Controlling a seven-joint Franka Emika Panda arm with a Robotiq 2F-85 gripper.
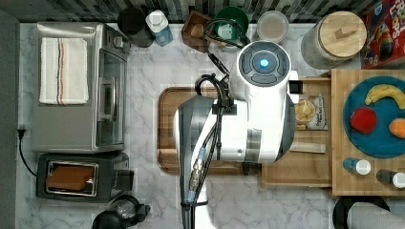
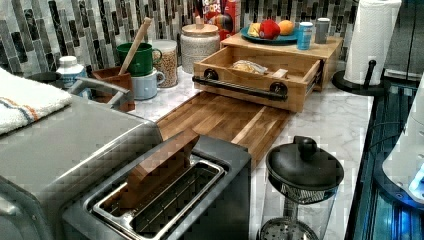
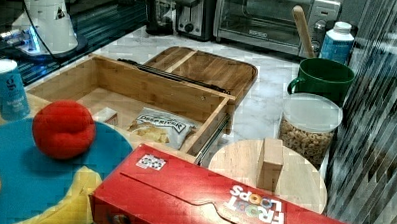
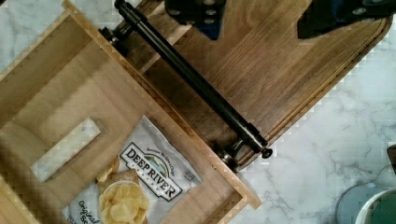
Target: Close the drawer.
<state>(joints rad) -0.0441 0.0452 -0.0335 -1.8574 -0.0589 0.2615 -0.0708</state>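
The drawer (image 2: pixel 260 64) is a shallow light-wood box, pulled out from under the wooden top over a brown tray. Its long black bar handle (image 4: pixel 191 77) runs along the front wall. Inside lie a bag of chips (image 4: pixel 140 179) and a small pale block (image 4: pixel 65 149). My gripper (image 4: pixel 257 28) is partly open, with its two dark fingers (image 4: pixel 205 16) apart above the tray, just outside the handle and touching nothing. In the top view my white arm (image 1: pixel 260 105) covers the drawer's front, and the drawer floor (image 1: pixel 301 167) shows beside it.
The brown rounded-corner tray (image 2: pixel 225 120) lies in front of the drawer. A blue plate (image 1: pixel 377 138) with fruit and two shakers sit on the wooden top. A toaster (image 1: pixel 71 176), toaster oven (image 1: pixel 76 86), French press (image 2: pixel 302 180), mugs, jars and a cereal box (image 3: pixel 223 203) ring the marble counter.
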